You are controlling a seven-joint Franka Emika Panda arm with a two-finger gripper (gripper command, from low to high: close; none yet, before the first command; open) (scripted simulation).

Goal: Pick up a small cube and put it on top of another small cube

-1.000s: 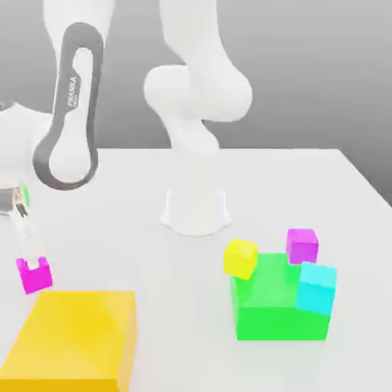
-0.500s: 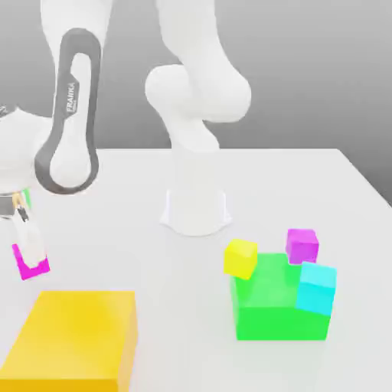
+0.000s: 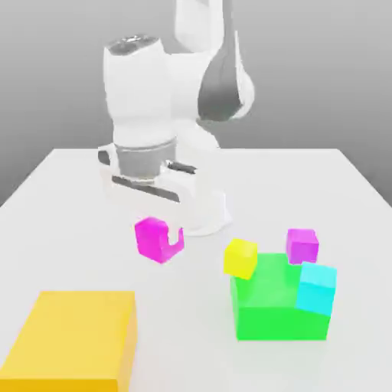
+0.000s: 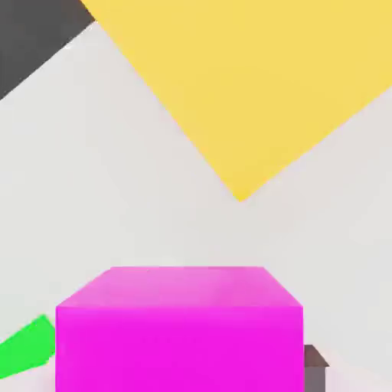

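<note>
Magenta fills the near part of the hand view: the small cube [image 4: 178, 329] sits right under the hand's camera, which fits a block pinched between the fingers and carried. In the exterior view the same small cube [image 3: 155, 239] hangs clear of the table [image 3: 69, 199], just below the gripper [image 3: 162, 230], toward the exterior view's left of the scene's middle and in front of the arm's white base [image 3: 205, 210]. The fingers themselves are hard to pick out against the white arm, but the cube floats off the surface directly beneath the hand, so I judge the fingers pressed together on it.

Being lifted makes sense: the cube must clear the other blocks before it can be set on one. To the exterior view's right lies a cluster: a big green block [image 3: 279, 306] with a small yellow cube [image 3: 241, 258] at its far left corner, a small violet cube [image 3: 302, 245] behind it, and a small cyan cube [image 3: 317, 288] at its right front. A large yellow block [image 3: 73, 341] lies near, on the exterior view's left, well apart from the carried cube.

Stacking is not yet done; any of the three small cubes could be the base, and I cannot tell which is meant.
</note>
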